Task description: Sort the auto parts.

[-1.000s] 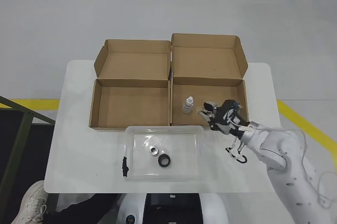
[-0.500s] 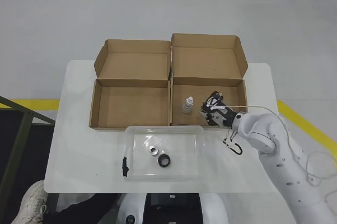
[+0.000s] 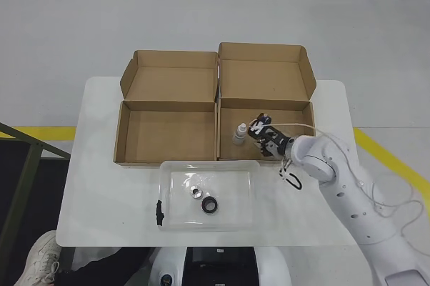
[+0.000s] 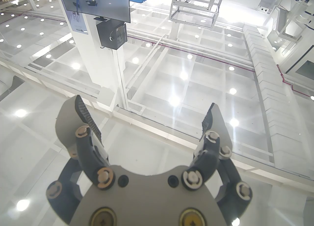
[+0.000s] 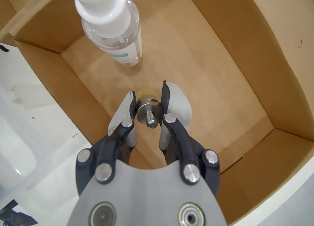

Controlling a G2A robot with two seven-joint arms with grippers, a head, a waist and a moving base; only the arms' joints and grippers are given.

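My right gripper (image 5: 148,95) (image 3: 260,133) hangs inside the right cardboard box (image 3: 301,121), shut on a small metal threaded part (image 5: 148,111) with a yellowish end. A clear bottle with a white cap (image 5: 111,26) (image 3: 240,133) stands upright in the same box, just beyond the held part. The clear plastic bin (image 3: 251,214) near the table's front holds a small silver ring (image 3: 196,192) and a dark round part (image 3: 210,206). A black part (image 3: 158,212) lies at the bin's left edge. My left gripper (image 4: 147,116) is open, raised, with nothing between its fingers.
The left cardboard box (image 3: 129,136) stands open beside the right one, both with lids folded back. The white table (image 3: 93,186) has bare surface left and right of the bin. A black hook-shaped clip (image 3: 292,179) hangs off the right arm.
The right gripper has moved left and farther into the right box with the metal part, closing in on the bottle. Nothing else has shifted.
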